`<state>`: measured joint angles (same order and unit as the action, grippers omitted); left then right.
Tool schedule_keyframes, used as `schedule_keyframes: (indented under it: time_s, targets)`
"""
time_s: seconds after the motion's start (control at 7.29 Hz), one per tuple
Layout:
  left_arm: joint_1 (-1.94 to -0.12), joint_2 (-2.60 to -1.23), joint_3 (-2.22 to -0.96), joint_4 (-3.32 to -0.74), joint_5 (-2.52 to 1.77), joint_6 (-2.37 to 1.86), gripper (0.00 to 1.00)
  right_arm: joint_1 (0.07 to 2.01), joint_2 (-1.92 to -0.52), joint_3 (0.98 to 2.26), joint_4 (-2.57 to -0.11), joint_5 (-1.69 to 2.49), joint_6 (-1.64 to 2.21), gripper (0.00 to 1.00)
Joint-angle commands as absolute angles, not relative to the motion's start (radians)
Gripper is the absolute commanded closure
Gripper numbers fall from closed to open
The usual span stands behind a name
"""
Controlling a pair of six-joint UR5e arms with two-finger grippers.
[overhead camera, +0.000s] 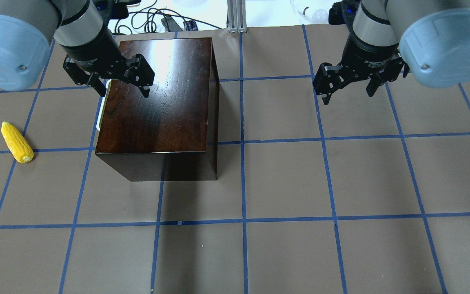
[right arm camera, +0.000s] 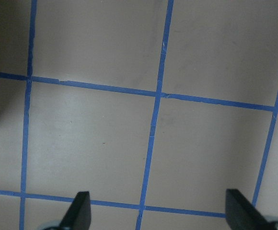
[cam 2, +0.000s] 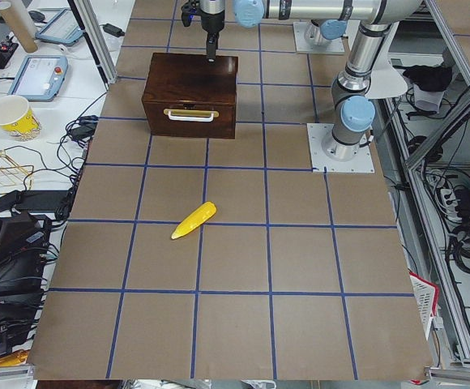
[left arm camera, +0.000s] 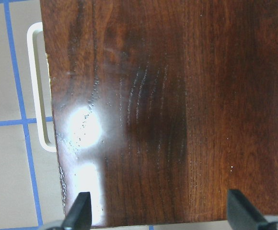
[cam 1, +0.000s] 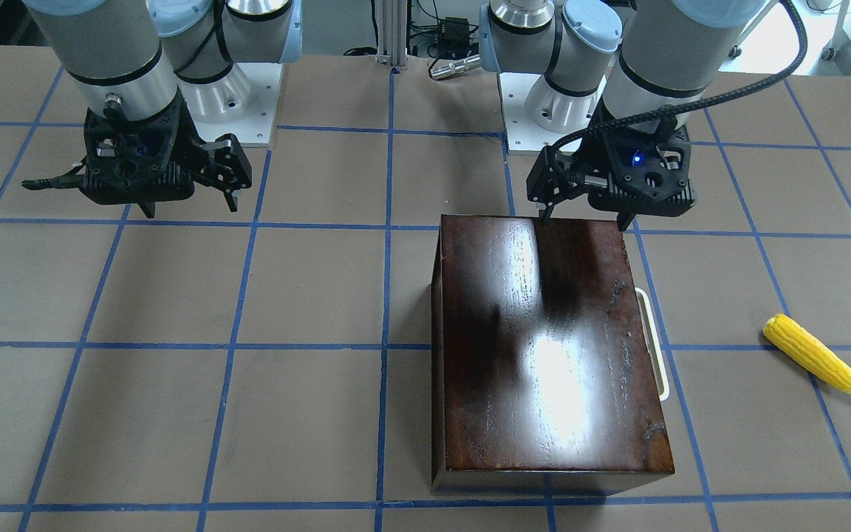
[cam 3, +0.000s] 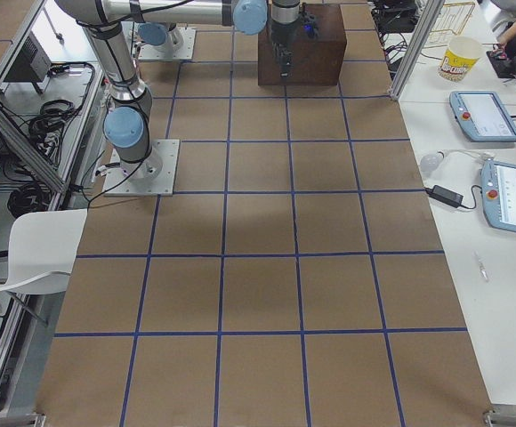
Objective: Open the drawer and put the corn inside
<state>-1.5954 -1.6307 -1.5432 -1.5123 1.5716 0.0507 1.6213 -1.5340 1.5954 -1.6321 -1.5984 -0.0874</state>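
**Drawer shut, corn out on the table**

From where I stand, the glossy dark reddish-brown wooden box [cam 1: 551, 347] sits on the brown table [overhead camera: 300, 183] with its blue tape grid, on the robot's left half. Its drawer [cam 2: 224, 115] is pushed fully in, so the dark front panel sits flush with the box. Only the white loop handle [cam 2: 190, 115] sticks out, on the side facing away from the right arm. With the drawer closed I can't see anything of its inside. Nothing rests on the box's shiny lid, which just catches the ceiling light.

The bright yellow tapered corn cob [cam 1: 815, 357] lies flat on the table, well apart from the box, out beyond the handle side. It has a blue tape line under it and its narrow tip points away from the box. It is not in any container, and neither gripper touches it.

The left gripper [overhead camera: 123, 87] hangs over the box's lid with its fingers spread wide and nothing between them. In the left wrist view both fingertips show above the wood, one of them toward the handle edge.

The right gripper [overhead camera: 349, 97] hangs over bare table well away from the box, also spread wide and holding nothing.
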Motion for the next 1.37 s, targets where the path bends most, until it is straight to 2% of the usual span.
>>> schedule_keyframes:
  time_s: [0.0, 1.23]
  targets:
    - [-1.595, -1.626, -1.546, -1.513, 1.571, 0.051, 0.00, 1.621, -1.534, 1.595, -1.632, -1.598, -0.087, 0.00]
    - [-1.591, -1.631, -1.557, -1.499, 1.572, 0.052, 0.00, 1.621, -1.534, 1.595, -1.632, -1.598, -0.087, 0.00]
